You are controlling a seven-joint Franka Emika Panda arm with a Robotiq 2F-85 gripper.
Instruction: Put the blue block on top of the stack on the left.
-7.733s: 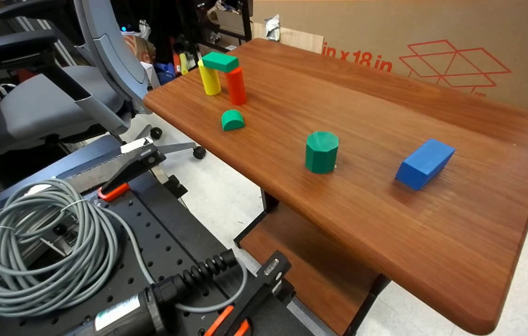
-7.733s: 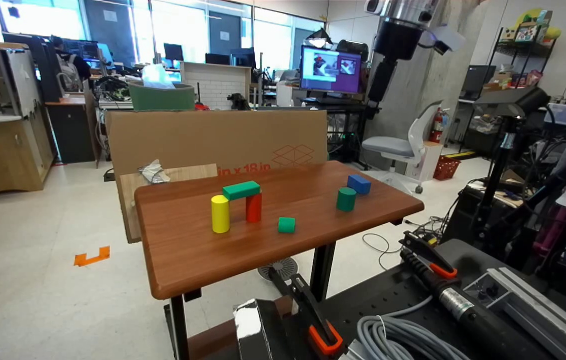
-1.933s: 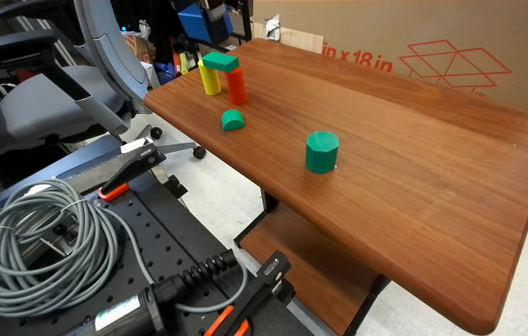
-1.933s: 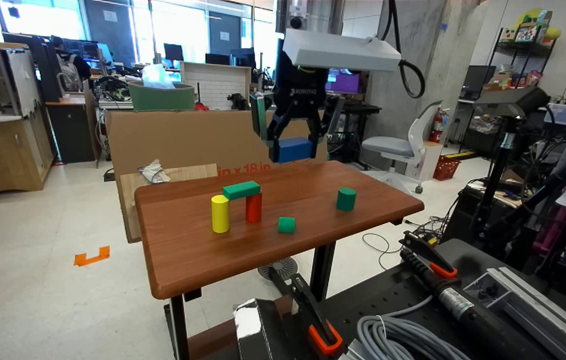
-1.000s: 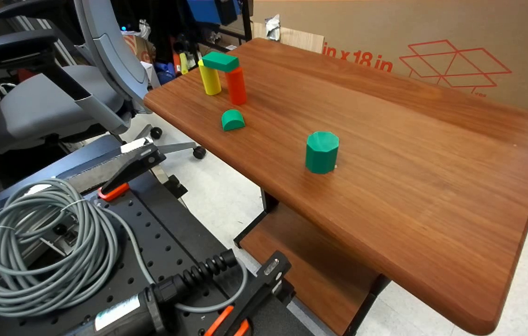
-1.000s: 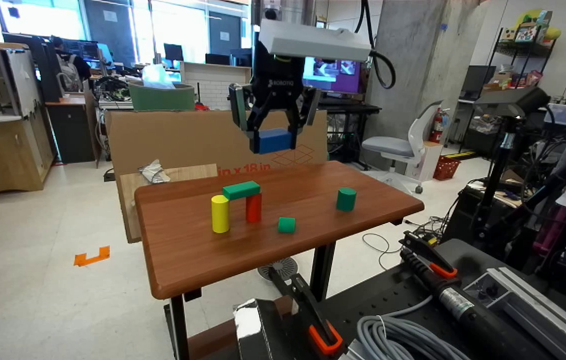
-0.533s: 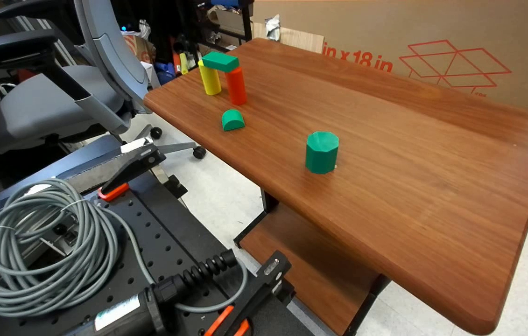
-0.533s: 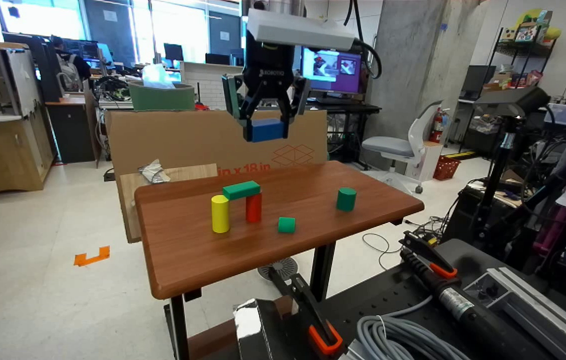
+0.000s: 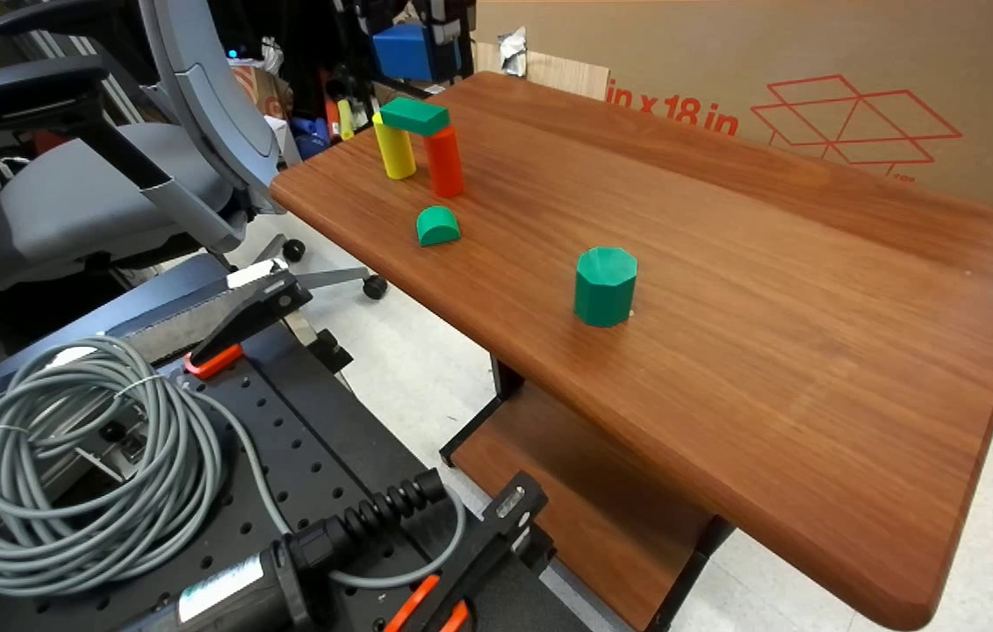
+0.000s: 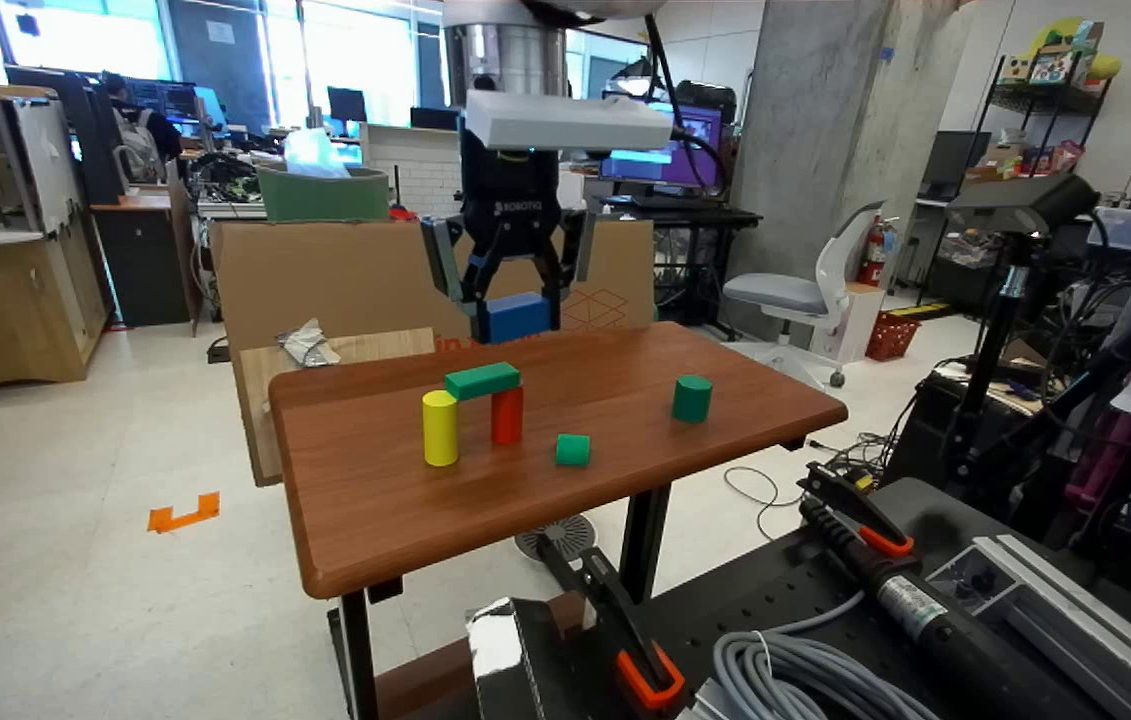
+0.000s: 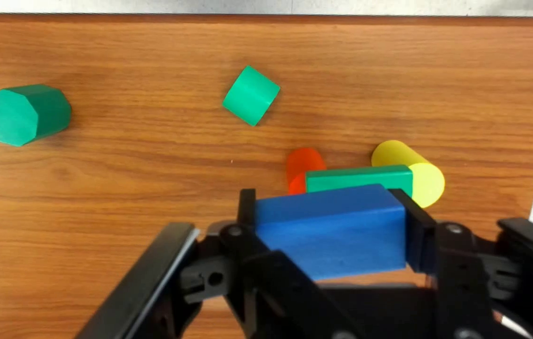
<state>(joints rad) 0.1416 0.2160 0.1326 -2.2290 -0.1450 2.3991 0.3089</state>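
My gripper [image 10: 517, 318] is shut on the blue block [image 11: 332, 230], a finger pad at each end of it. Block and gripper hang in the air above the stack, with a visible gap below in both exterior views. The stack is a red cylinder [image 10: 507, 418] and a yellow cylinder [image 10: 440, 430], both upright, bridged by a flat green slab [image 10: 482, 381]. In the wrist view the blue block partly covers the green slab [image 11: 360, 177]. An exterior view shows the blue block [image 9: 402, 53] near its top edge, beyond the stack.
On the wooden table [image 9: 768, 421] a small green half-round piece [image 9: 438, 228] lies near the stack. Farther along stands a green eight-sided cylinder [image 9: 605, 290]. A large cardboard box [image 10: 325, 280] rises behind the table, and a black cart [image 9: 303, 456] with coiled cable stands in front.
Earlier the blue block lay on the table past the green cylinder; now it is held aloft. Over the last second the gripper carried it toward the stack, first rising, then lowering.
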